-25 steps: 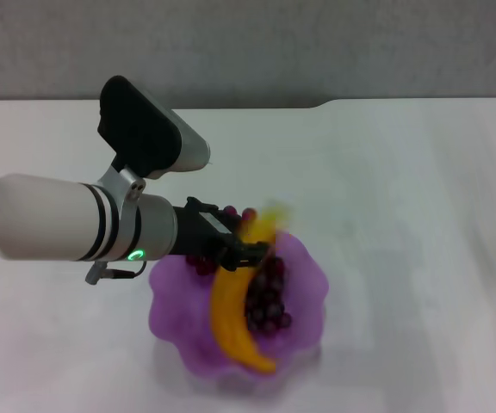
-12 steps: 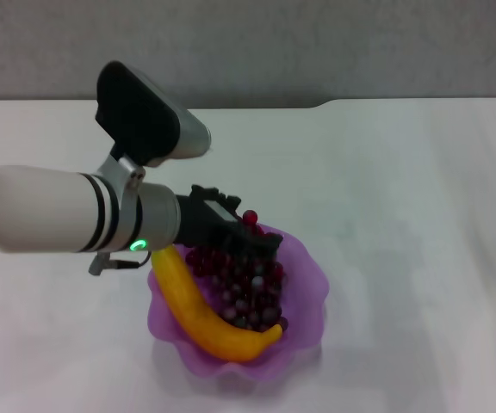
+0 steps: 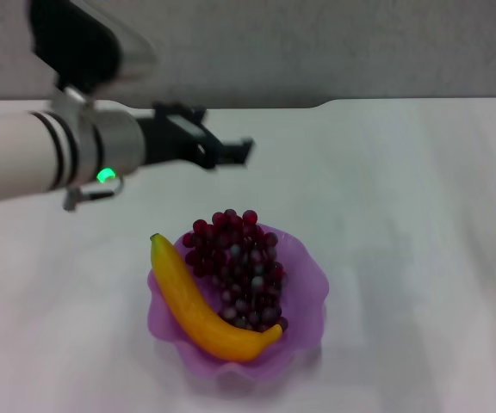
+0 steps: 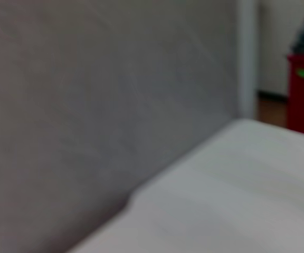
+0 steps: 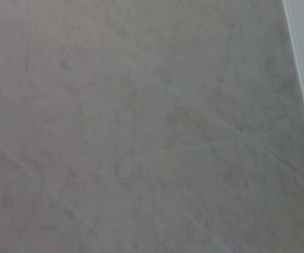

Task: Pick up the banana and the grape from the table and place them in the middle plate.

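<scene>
In the head view the yellow banana [image 3: 198,314] lies in the purple scalloped plate [image 3: 313,284], along its left and front side. The dark red grape bunch [image 3: 241,262] lies beside it in the same plate, touching it. My left gripper [image 3: 231,155] hangs above the white table [image 3: 403,189], behind and to the left of the plate. It is open, empty and well clear of the fruit. My right gripper is out of view, and the right wrist view shows only a grey wall.
A grey wall [image 3: 317,43] stands behind the table's far edge, which has a shallow notch [image 3: 325,103]. The left wrist view shows the tabletop [image 4: 236,200], the wall and a red object [image 4: 302,89] beyond the table.
My left gripper let go of the banana, which settled in the plate beside the grapes. The arm then rose and drew back to the left, away from the plate.
</scene>
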### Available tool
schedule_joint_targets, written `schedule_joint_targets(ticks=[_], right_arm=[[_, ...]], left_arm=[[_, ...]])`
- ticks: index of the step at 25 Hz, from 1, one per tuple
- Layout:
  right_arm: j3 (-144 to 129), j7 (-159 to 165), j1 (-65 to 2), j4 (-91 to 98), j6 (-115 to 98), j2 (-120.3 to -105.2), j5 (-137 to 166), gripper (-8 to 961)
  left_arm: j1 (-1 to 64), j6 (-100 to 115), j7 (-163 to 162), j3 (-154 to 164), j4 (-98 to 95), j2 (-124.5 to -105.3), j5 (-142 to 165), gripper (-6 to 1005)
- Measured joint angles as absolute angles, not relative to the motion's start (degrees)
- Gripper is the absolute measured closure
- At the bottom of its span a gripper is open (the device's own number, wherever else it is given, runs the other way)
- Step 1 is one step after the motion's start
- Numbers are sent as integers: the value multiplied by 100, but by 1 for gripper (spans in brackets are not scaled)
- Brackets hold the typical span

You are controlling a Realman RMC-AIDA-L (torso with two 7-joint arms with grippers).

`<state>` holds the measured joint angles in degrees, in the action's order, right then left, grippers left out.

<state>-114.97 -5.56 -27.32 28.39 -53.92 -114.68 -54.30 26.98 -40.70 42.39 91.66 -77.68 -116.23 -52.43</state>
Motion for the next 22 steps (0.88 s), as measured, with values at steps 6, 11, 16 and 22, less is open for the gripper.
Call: schedule_joint_targets(ticks=[6, 11, 16, 22], right_arm=[[-11493, -566, -2812, 2793, -5396, -11461, -5431, 85], [-11486, -569, -2864, 2786, -5398, -11460, -5423, 85], [-11498, -622, -2946, 2786, -5405, -11451, -5421, 85], [-11497, -633, -2997, 2786, -5406, -11452, -5423, 85]], left_arm=[[2382, -2751, 4969, 8920, -7534, -11625, -5941, 115], [2221, -1297, 5678, 9135, -7170, -11635, -6485, 116], [2307, -125, 5720, 9178, -6581, -11635, -6916, 116], [2848, 93, 5642, 8958, -5732, -11471, -7483, 118]])
